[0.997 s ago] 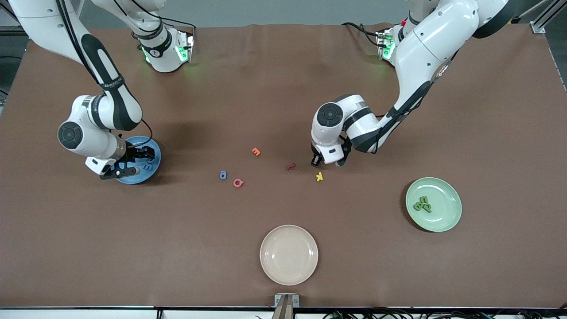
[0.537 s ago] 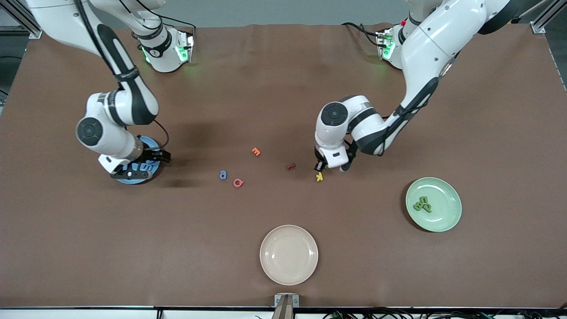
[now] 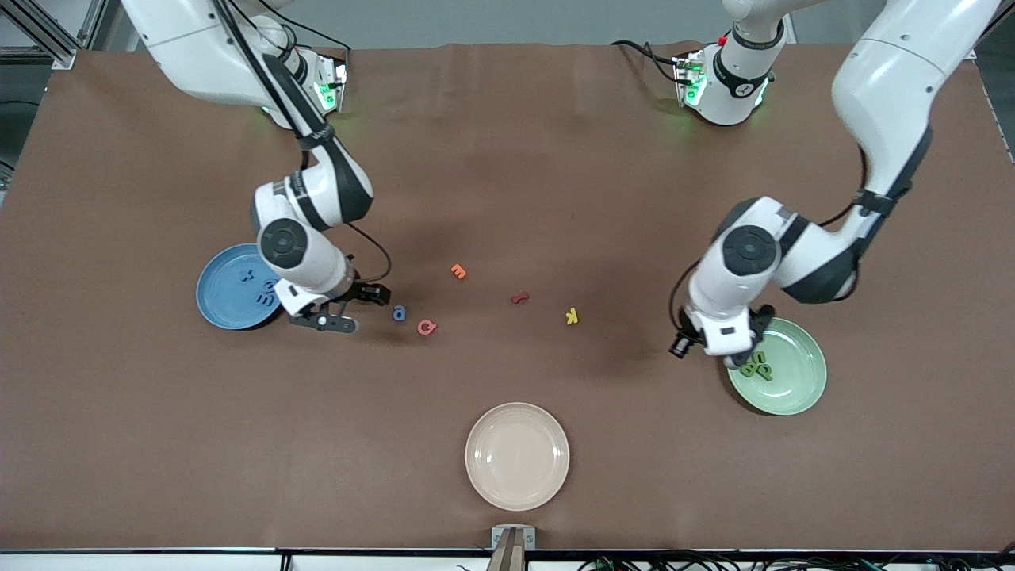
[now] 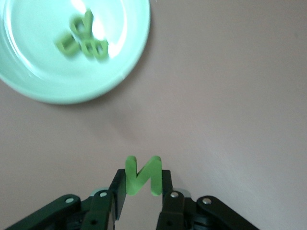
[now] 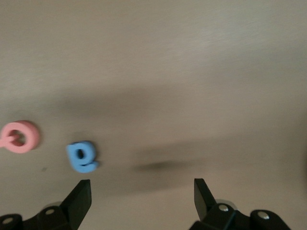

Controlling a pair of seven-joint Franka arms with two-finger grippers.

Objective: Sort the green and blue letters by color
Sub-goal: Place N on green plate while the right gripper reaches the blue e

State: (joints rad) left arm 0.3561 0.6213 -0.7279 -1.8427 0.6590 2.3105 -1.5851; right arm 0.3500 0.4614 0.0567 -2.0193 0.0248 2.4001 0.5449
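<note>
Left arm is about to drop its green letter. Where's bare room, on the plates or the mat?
Green plate: free on its rim side nearer the camera; three green letters cluster near the left gripper, shut on the green N. Cream plate is bare, mat around it too. Crowded: mid-table letters by blue a, where the open right gripper hovers.

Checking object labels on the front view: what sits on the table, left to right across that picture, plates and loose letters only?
blue plate → blue letter → pink letter → orange letter → cream plate → red letter → yellow K → green plate
</note>
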